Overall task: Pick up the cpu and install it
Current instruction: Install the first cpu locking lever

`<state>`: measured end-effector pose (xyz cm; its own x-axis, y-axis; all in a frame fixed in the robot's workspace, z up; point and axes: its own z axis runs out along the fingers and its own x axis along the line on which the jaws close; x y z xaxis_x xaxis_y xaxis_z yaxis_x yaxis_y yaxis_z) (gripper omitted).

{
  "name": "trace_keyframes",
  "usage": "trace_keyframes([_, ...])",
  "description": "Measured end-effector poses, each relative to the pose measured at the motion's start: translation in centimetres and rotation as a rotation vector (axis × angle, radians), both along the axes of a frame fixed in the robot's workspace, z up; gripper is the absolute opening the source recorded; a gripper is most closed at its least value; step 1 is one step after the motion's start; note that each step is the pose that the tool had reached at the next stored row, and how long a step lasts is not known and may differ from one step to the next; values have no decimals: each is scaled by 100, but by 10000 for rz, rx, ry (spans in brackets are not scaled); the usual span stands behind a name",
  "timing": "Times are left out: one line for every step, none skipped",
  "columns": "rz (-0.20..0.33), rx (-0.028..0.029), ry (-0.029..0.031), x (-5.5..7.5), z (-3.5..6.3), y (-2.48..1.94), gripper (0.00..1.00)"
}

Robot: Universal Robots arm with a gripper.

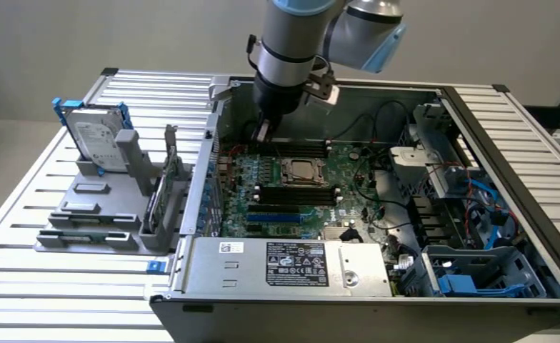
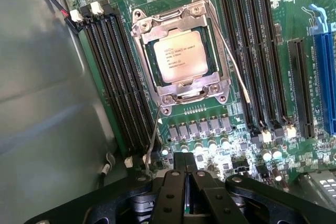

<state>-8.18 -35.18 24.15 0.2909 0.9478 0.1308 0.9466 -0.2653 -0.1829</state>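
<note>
A slatted aluminium table (image 1: 61, 286) stands before a plain grey wall and carries an open grey metal computer case (image 1: 356, 321). In the case lies a green motherboard (image 1: 280, 214), and near its middle sits a dark square socket with a silver metal frame (image 1: 302, 171).

The black claw (image 1: 263, 134) on the grey robot arm (image 1: 290, 50) hangs low inside the case, just beyond the socket's far side and apart from it. From the wrist, the claw (image 2: 185, 167) has its fingers (image 2: 170, 192) pressed together, with nothing between them and touching nothing.

The cpu (image 2: 180, 56), a small flat square chip with a dull silver-grey top and printed lettering, lies seated in the socket (image 2: 142, 51), inside its frame. Long black memory slots (image 2: 115, 77) run along both sides of the socket.

In the exterior view, well off to that view's left of the socket, a grey plastic holder (image 1: 99, 214) on the table keeps a silver hard drive with a blue bracket (image 1: 99, 136) upright. The cpu (image 1: 302, 171) is there a pale square in the socket.
</note>
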Motion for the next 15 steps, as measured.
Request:
trace_keyframes([-42, 17, 16, -7, 0, 0, 11])
trace_keyframes([-85, 36, 32, -13, 0, 0, 11])
trace_keyframes([-128, 63, 47, -18, 0, 0, 11])
trace_keyframes([-173, 96, 62, -23, 0, 0, 11])
trace_keyframes([-221, 131, 77, -28, 0, 0, 11])
trace_keyframes([-268, 164, 91, -33, 0, 0, 11])
trace_keyframes([-320, 200, 105, -37, 0, 0, 11])
trace_keyframes([-370, 237, 118, -42, 0, 0, 11])
trace_keyframes([-419, 272, 131, -47, 0, 0, 11])
trace_keyframes([-467, 307, 144, -51, 0, 0, 11])
trace_keyframes([-516, 347, 155, -55, 0, 0, 11])
trace_keyframes([-566, 389, 164, -59, 0, 0, 11])
trace_keyframes([-620, 442, 170, -63, 0, 0, 11])
trace_keyframes([-676, 504, 173, -67, 0, 0, 11])
trace_keyframes([-733, 575, 174, -71, 0, 0, 11])
